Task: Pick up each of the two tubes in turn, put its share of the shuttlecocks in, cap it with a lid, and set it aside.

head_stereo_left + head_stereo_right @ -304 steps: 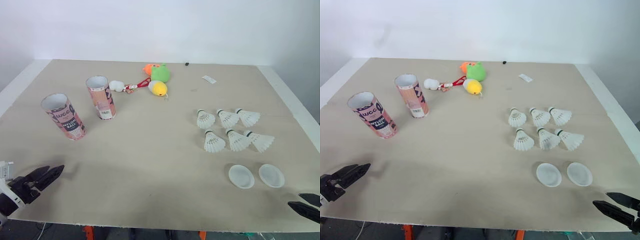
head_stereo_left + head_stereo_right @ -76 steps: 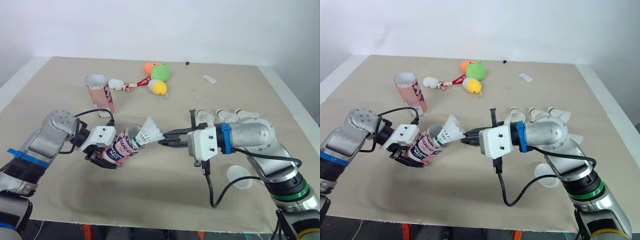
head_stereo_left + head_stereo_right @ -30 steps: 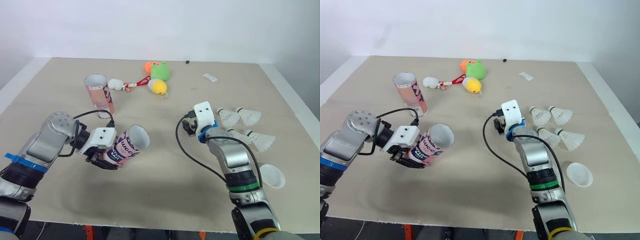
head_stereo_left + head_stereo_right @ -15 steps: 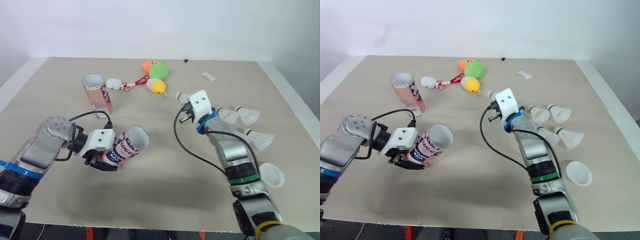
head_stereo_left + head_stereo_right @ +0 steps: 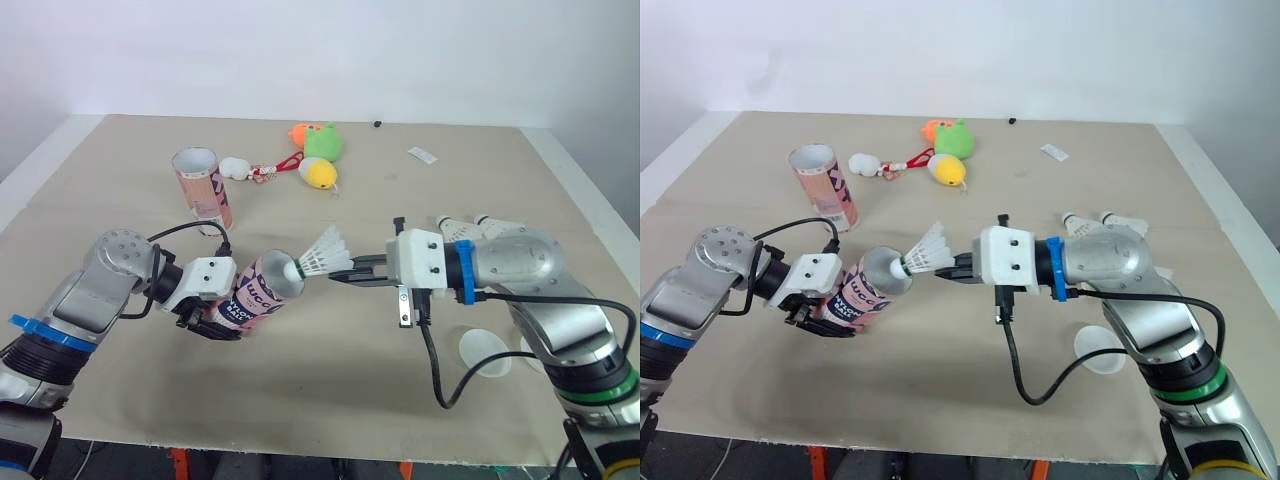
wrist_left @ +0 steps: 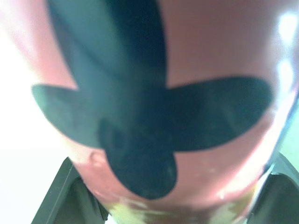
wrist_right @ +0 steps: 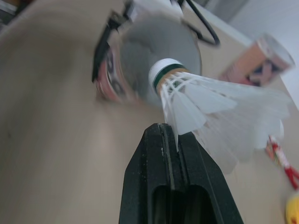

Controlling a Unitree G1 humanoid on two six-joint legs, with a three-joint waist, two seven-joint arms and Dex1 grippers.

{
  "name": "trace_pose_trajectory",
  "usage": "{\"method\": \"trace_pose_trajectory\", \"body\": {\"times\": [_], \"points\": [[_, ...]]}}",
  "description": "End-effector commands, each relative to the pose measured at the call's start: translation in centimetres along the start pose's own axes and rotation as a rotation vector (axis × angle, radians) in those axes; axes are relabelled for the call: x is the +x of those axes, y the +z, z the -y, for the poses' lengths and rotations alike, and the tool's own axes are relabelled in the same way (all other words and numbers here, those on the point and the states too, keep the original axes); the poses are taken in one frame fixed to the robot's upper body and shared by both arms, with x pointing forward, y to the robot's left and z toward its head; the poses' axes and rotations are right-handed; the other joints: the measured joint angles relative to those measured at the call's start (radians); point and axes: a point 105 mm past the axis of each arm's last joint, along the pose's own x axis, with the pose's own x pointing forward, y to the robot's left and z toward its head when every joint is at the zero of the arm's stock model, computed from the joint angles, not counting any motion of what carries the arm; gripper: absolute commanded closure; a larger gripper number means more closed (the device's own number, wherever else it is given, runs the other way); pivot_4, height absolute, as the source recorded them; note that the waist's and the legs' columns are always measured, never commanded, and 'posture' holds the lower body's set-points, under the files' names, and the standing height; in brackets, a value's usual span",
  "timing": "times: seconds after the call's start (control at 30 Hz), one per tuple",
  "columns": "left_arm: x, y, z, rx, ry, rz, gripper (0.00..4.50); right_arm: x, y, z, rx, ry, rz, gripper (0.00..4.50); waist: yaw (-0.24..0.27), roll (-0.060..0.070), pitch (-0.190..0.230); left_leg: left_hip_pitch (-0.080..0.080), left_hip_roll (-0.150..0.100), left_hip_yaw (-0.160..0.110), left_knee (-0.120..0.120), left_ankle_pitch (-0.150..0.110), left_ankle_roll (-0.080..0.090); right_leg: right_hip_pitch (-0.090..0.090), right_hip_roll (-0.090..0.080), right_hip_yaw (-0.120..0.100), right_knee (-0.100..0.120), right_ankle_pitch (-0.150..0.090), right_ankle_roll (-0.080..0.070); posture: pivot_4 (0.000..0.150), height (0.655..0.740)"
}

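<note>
- The left gripper (image 5: 208, 322) is clamped round the pink printed cardboard tube (image 5: 252, 293), held tilted above the near-left part of the table (image 5: 300, 400), mouth towards the right arm.
- The right gripper (image 5: 348, 273) is closed in a thin pinch on the skirt edge of a white feather shuttlecock (image 5: 322, 256), whose green-banded cork sits right at the tube's rim.
- Risk: the cork looks off-centre against the mouth. It could catch on the rim and shove the tube round in the left grip.
- Risk: so slight a hold on the feathers could let the shuttlecock twist, bend or slip free.
- Risk: the tube is tilted, not upright, so a shuttlecock let go too shallow could tip back out.
- The second pink tube (image 5: 203, 187) stands upright towards the far-left corner, well apart.
- Hidden: the right forearm covers most of the loose shuttlecocks (image 5: 457, 228) near the right edge, so their number cannot be told.
- One translucent white round lid (image 5: 483, 352) shows under the arm. A second lid shows partly, just right of it.
- The tube's depths are grey and unreadable, so I cannot tell what it contains.
</note>
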Motion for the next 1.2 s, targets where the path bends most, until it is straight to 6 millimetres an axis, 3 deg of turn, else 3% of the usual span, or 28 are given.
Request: {"method": "trace_pose_trajectory", "body": {"times": [0.03,0.17,0.27,0.43,0.63,0.73,0.83,1.07,1.2], "points": [[1.2,-0.2,0.6,-0.002,-0.055,-0.003,1.64,0.9,1.2,-0.3,-0.062,0.064,0.031,4.45,0.002,0.000,0.000,0.000,0.000,-0.001,0.000,0.000,0.000,0.000,0.000,0.000,0.000,0.000,0.000,0.150,0.7323],[1.1,-0.3,0.7,-0.005,-0.052,-0.005,1.64,1.6,1.7,-0.9,-0.065,0.138,0.055,4.45,0.002,0.000,0.000,-0.001,0.000,0.000,0.000,0.000,0.000,0.000,-0.001,0.000,0.000,0.001,-0.003,0.150,0.7323],[1.1,-0.4,0.7,-0.008,-0.048,-0.005,1.64,1.5,2.5,-1.5,-0.026,0.207,0.083,3.54,0.001,0.000,0.000,-0.002,0.000,0.000,0.000,0.000,0.000,-0.001,-0.003,0.000,0.000,0.001,-0.002,0.150,0.7323],[1.1,-0.3,0.7,-0.012,-0.042,0.002,1.64,0.6,3.7,-1.2,0.067,0.192,0.124,1.11,0.001,0.000,0.000,-0.002,0.000,-0.002,0.000,0.000,0.000,0.000,-0.003,0.000,0.000,0.001,-0.002,0.150,0.7323],[1.3,-0.3,1.0,-0.015,-0.044,0.005,1.64,-3.4,2.5,0.0,0.277,-0.077,0.099,1.11,0.004,-0.001,0.000,-0.002,-0.001,-0.004,0.000,0.000,0.000,0.001,-0.006,-0.002,0.000,0.000,-0.001,0.150,0.7323],[1.3,-0.5,1.1,-0.018,-0.047,0.003,1.64,-6.1,0.0,-0.2,0.377,-0.282,-0.003,1.11,0.001,-0.001,0.000,-0.003,-0.003,-0.004,0.000,0.000,0.000,0.000,-0.007,-0.001,0.000,0.000,0.000,0.150,0.7323],[1.5,-0.7,1.3,-0.016,-0.073,0.003,1.64,-9.6,-3.4,-3.8,0.555,-0.456,-0.161,1.11,0.013,-0.003,-0.002,-0.004,-0.004,-0.005,0.000,0.000,0.000,0.001,-0.007,-0.004,0.000,-0.001,0.001,0.150,0.7323],[2.0,-0.6,1.0,0.005,-0.102,0.006,1.64,-13.3,-5.0,-9.3,0.807,-0.544,-0.271,1.11,0.008,0.004,-0.006,0.003,-0.007,-0.005,0.000,-0.002,0.002,0.006,-0.008,0.000,0.000,-0.005,0.007,0.150,0.7323],[2.2,-0.6,1.0,0.009,-0.116,0.011,1.64,-15.2,-6.9,-10.7,0.856,-0.642,-0.356,1.11,0.002,0.003,-0.007,0.012,-0.005,-0.004,0.000,-0.001,0.002,0.017,-0.007,-0.001,-0.004,-0.007,0.006,0.150,0.7323]]}}
